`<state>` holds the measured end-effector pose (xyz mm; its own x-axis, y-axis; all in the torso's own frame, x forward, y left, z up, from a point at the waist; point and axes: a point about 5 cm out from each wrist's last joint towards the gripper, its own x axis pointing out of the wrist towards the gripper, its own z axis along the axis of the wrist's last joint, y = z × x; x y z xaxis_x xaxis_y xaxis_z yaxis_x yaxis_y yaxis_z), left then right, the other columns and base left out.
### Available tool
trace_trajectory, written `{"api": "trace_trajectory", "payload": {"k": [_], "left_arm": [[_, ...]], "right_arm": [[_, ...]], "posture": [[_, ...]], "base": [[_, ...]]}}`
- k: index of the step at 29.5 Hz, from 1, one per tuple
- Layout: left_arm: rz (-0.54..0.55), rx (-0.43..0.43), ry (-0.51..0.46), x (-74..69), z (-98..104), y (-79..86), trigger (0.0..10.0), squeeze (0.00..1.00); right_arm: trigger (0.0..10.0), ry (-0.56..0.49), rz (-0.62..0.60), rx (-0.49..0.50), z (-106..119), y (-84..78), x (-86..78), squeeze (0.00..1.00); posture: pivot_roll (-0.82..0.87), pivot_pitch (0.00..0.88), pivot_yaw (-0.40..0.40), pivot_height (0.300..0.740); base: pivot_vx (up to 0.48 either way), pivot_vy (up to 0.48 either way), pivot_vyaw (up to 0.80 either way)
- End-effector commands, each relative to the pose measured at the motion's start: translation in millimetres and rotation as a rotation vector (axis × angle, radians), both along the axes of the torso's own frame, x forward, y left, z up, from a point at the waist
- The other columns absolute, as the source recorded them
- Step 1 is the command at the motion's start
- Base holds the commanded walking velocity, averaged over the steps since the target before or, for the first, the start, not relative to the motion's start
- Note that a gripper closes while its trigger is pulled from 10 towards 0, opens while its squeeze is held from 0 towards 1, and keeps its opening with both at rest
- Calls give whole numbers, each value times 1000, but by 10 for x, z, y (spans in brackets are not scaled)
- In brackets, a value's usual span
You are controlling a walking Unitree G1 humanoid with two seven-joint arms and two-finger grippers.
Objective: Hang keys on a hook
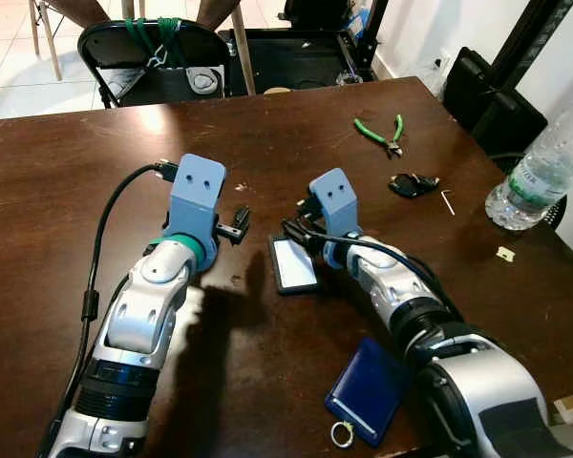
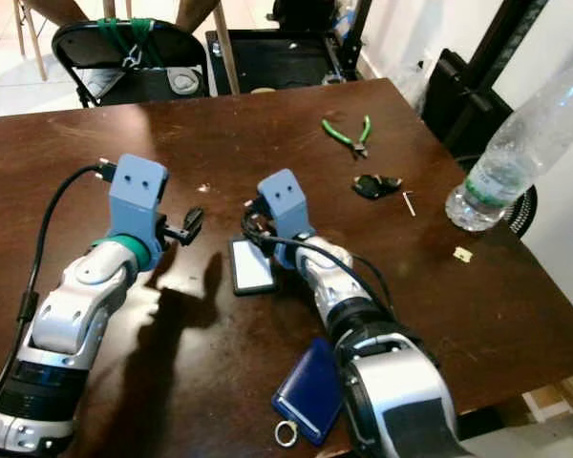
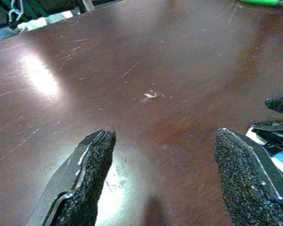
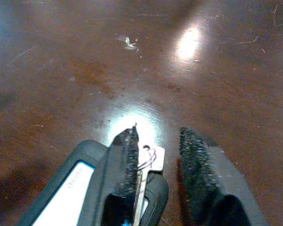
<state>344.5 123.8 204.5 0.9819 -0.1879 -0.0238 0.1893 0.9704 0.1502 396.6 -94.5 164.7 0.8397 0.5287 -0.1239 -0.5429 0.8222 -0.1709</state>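
Right tool (image 4: 158,162), fingers apart, straddles a key (image 4: 146,165) on the dark case (image 4: 75,183); key's long axis runs along the fingers. Left tool (image 3: 165,174) spread wide over counter (image 3: 132,70).

silver segmented arms, black joint bands | blue boxy wrist housings w/ two small holes each | left arm (image 1: 138,324): teal ring under housing, black cable looping alongside | right arm (image 1: 430,334): tangle of black wires | gritty black fingers (image 3: 85,181)
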Motion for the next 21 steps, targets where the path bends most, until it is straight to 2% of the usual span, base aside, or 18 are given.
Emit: {"api": "trace_trajectory", "payload": {"k": [1,2,4,5,13,14,17,18,21], "left_arm": [[0,-1,12,-8,-27,-5,10000,0],[-1,-2,10,-5,-23,-7,10000,0],[-1,-2,10,-5,-23,-7,10000,0],[-2,-3,9,-3,-19,-8,10000,0],[-2,-3,9,-1,-16,-8,10000,0],[-2,-3,9,-1,-16,-9,10000,0],[-2,-3,9,-1,-16,-9,10000,0],[-2,-4,9,-1,-16,-9,10000,0],[-1,-4,9,-1,-16,-9,10000,0]], "right_arm": [[4588,48,-12,-35,-159,-44,-43,0],[3373,60,-20,-50,-189,-76,-48,0],[3373,60,-20,-50,-189,-76,-48,0],[2510,66,-27,-60,-207,-99,-51,0],[2510,69,-33,-68,-215,-115,-51,0],[2039,69,-33,-68,-215,-116,-51,0],[2039,69,-34,-67,-215,-116,-51,0],[1451,69,-35,-66,-215,-117,-50,0],[1686,68,-36,-66,-213,-116,-49,0]], "posture": [[-81,170,25,740],[-84,171,26,740],[-84,171,26,740],[-84,172,27,740],[-84,172,27,740],[-84,172,27,740],[-84,172,27,740],[-84,172,27,740],[-82,173,26,740]], "base": [[0,0,0],[0,0,0],[0,0,0],[0,0,0],[0,0,0],[0,0,0],[0,0,0],[0,0,0],[0,0,0]]}}
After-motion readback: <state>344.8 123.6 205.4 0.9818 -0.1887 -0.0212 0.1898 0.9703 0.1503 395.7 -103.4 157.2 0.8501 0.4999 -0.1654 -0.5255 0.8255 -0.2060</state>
